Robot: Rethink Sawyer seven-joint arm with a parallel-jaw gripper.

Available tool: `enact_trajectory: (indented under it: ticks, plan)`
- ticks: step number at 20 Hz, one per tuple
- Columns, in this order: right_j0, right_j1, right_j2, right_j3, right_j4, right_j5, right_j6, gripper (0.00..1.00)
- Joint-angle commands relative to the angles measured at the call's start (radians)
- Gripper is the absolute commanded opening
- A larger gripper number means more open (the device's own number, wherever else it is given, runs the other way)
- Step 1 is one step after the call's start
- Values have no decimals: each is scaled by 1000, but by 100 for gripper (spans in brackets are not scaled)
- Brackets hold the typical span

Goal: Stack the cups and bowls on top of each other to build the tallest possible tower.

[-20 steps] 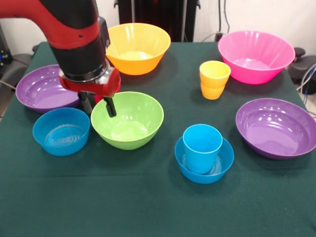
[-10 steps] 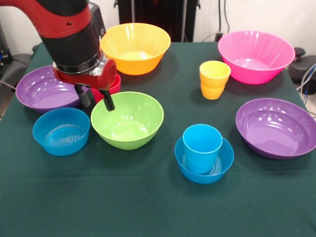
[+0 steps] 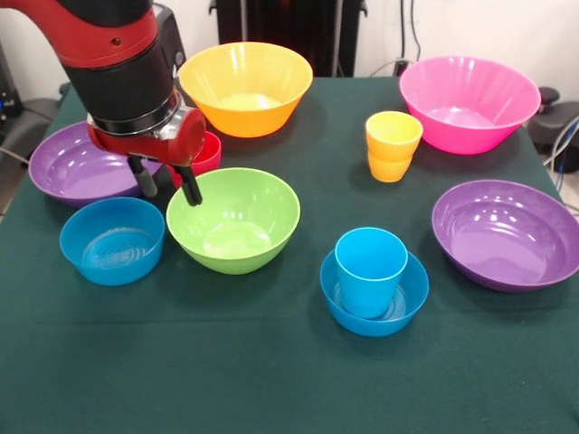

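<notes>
Centrally, glossy round lime green bowl (image 3: 233, 218), smooth blue cup (image 3: 370, 269)

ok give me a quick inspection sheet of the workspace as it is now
surface: green cloth table, bare in front
job's things: blue cup stands in a small blue bowl; second blue bowl, green bowl, two purple bowls, orange bowl, pink bowl, yellow cup all single; red cup partly hidden
clutter: nothing seen
grippers: gripper open, empty, beside the green bowl's rim
cables: cables behind the table
surroundings: dark stand, pale wall
</notes>
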Motion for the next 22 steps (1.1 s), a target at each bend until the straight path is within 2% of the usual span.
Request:
enact_trajectory:
  ticks: [1, 6, 10, 13, 22]
  plan:
    - [14, 81, -3, -35, -82, -71, -149, 100]
    - [12, 107, -9, -34, -103, -136, -123, 100]
    - [37, 148, -17, -93, -129, -168, -102, 100]
    - [32, 141, -16, -71, -133, -200, -93, 100]
    - [29, 168, -18, -93, -126, -206, -96, 100]
